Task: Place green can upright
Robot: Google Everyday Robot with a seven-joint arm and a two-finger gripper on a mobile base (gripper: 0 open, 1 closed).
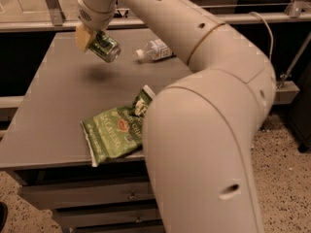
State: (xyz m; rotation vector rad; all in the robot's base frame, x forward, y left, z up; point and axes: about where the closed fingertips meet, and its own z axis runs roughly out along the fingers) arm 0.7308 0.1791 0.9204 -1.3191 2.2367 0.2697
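Gripper [93, 41] at upper left clamps your green can [106, 48] above the table [53, 106], tilted with its silver end toward lower right. You'd need it vertical before lowering. Chip bag [116, 132] and bottle [155, 50] lie aside.

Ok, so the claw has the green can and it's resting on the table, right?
Not quite. The claw does have the green can, but the camera view shows the can tilted in the air above the table, not resting on it.
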